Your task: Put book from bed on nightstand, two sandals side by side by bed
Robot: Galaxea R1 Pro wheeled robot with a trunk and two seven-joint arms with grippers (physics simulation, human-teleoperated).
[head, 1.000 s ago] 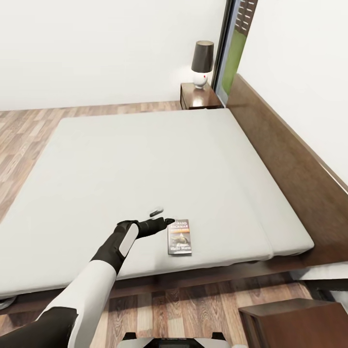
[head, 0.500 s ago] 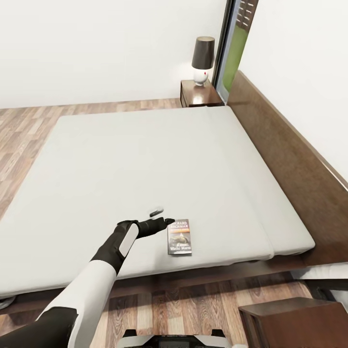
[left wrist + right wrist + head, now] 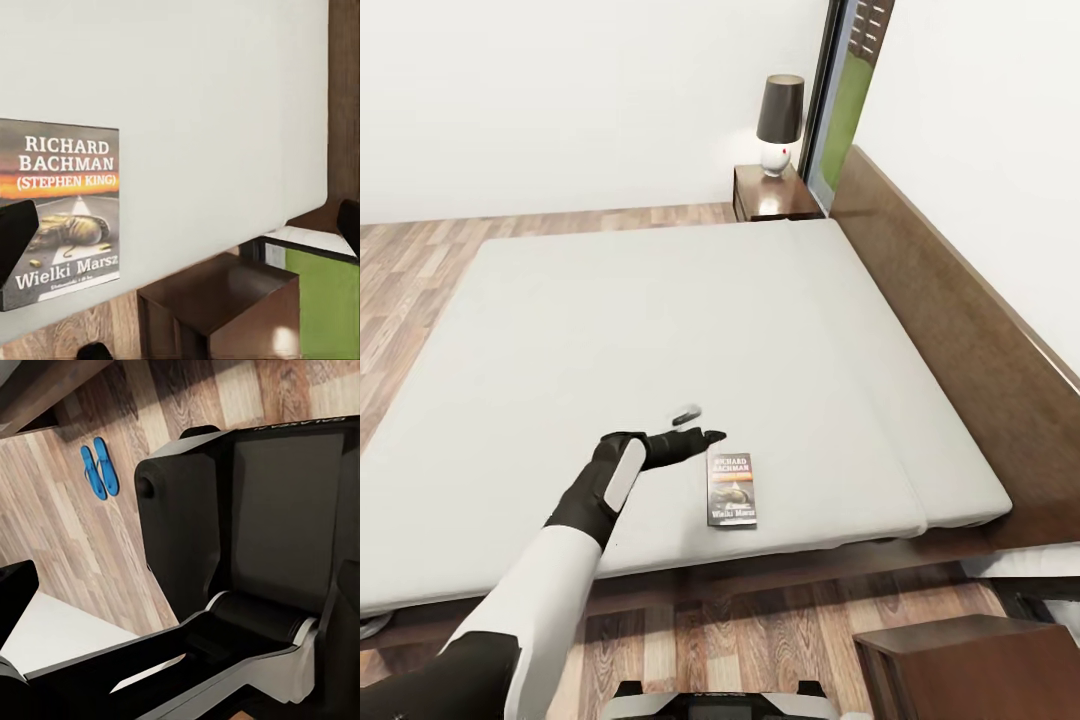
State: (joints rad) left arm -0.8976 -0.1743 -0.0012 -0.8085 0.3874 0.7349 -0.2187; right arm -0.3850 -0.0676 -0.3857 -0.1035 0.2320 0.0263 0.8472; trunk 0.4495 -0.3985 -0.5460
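Observation:
The book (image 3: 731, 488) lies flat near the front edge of the bed (image 3: 660, 320), its dark cover and orange band facing up. My left gripper (image 3: 696, 424) hovers open just left of and beyond it, touching nothing. In the left wrist view the book (image 3: 60, 210) sits by one fingertip (image 3: 15, 232), and the left gripper (image 3: 180, 225) holds nothing. The two blue sandals (image 3: 100, 470) lie side by side on the wood floor in the right wrist view. My right gripper (image 3: 180, 600) is open and empty above my own base.
A nightstand (image 3: 770, 195) with a dark-shaded lamp (image 3: 779, 122) stands at the bed's far corner. Another nightstand (image 3: 970, 665) is at my near right, by the headboard (image 3: 960, 340). Plank floor runs between me and the bed frame.
My left gripper has moved a little up and away from the book, still open. The book has not moved. The head camera tilted slightly at first.

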